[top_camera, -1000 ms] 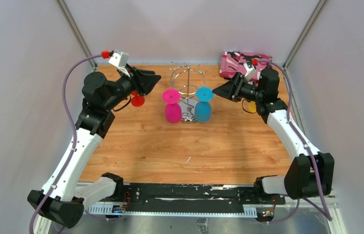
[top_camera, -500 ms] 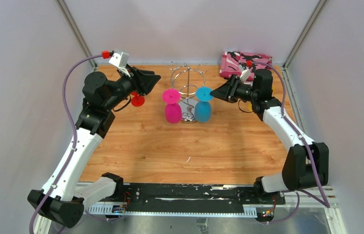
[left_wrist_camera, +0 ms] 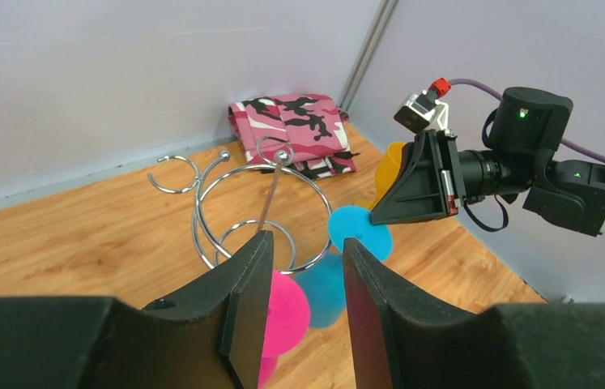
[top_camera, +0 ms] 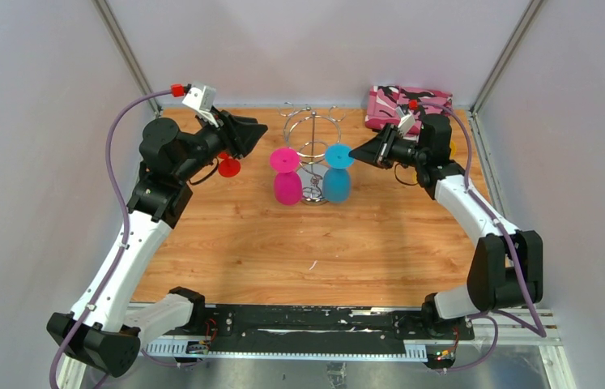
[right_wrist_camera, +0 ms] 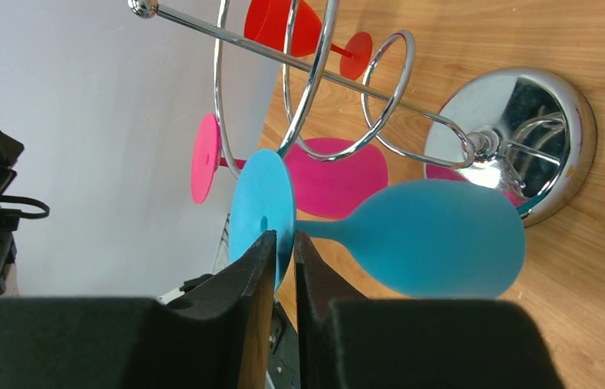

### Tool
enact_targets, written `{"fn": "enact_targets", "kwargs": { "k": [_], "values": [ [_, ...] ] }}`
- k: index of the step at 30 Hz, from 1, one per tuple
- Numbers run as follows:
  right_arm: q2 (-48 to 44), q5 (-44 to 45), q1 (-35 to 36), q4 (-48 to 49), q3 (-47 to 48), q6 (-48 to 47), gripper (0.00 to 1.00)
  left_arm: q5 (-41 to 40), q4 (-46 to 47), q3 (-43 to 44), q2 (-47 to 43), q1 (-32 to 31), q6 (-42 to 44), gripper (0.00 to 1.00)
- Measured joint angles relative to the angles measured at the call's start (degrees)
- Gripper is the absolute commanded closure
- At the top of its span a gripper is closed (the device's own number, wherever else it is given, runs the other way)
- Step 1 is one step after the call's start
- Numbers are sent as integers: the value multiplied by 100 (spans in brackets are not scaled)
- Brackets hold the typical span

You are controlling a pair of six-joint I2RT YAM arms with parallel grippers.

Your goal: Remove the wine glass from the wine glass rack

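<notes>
Hanging bowl-down on the right side of the wine glass rack (top_camera: 313, 150), at the far middle of the table (top_camera: 283, 243), the blue wine glass (top_camera: 337, 185) is shown in the top view with its foot disc (top_camera: 339, 156) carried by the wire ring. A pink wine glass (top_camera: 287, 188) is hung the same way on the left side. The blue wine glass is judged light, stiff and smooth, with the thin stem as its weak point. The wide bowl is likely to slip in a narrow grip, so the rim of the foot disc, or the stem close to it, is judged the better hold. The foot would probably need to be slid outward from the wire, not pulled straight down. The right gripper (top_camera: 354, 153) is reached in from the right, its tips at the right edge of the foot disc. The left gripper (top_camera: 262, 129) is held left of the rack, apart from both hanging glasses, with a red glass (top_camera: 228, 167) partly hidden behind it. In the left wrist view the left gripper's jaws are seen parted with nothing between them, and the rack and both glasses lie beyond them. In the right wrist view the right gripper's jaws are drawn nearly together, leaving only a thin slot. The rim of the foot disc lies at the mouth of that slot, while the stem (right_wrist_camera: 323, 229) and bowl (right_wrist_camera: 445, 239) lie beyond, outside the jaws. Whether the pads press on the rim cannot be told.
</notes>
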Motion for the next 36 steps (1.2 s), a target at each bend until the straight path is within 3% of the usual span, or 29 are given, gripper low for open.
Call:
{"fn": "enact_targets", "kwargs": {
  "k": [7, 36],
  "values": [
    [11, -83, 0, 210, 0, 295, 100, 0, 0, 0, 0, 0, 2, 58],
    [-378, 260, 0, 625, -551, 1589, 100, 0, -17, -4, 0, 0, 15, 61]
  ]
}}
